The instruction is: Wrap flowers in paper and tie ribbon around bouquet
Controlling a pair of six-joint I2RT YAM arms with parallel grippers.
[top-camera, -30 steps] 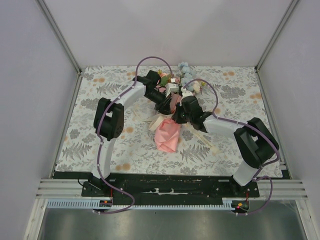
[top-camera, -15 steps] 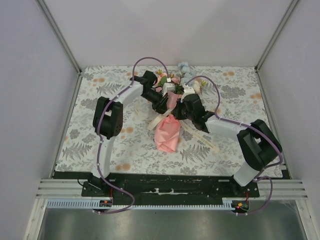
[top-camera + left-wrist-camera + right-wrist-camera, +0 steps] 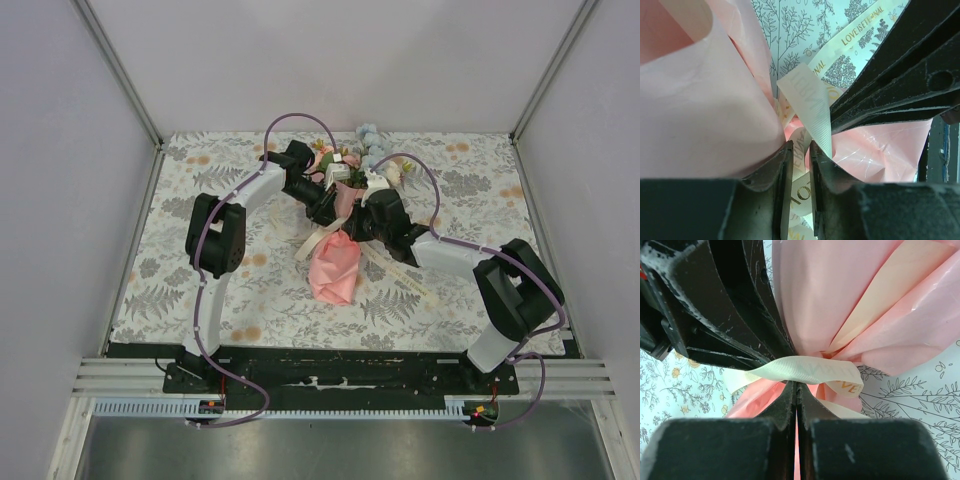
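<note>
The narrow cream ribbon (image 3: 807, 107), floppy and likely slippery, is pinched by the right gripper at the waist of the salmon-pink paper bouquet (image 3: 335, 270) lying on the floral-clothed table (image 3: 180, 300), where hold is best taken, the left gripper closing alongside.

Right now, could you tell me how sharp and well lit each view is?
Top view: even light, all sharp. Left wrist: ribbon lettering crisp, near fingers dark and slightly soft. Right wrist: paper bright, ribbon sharp, own fingers in shadow.
</note>
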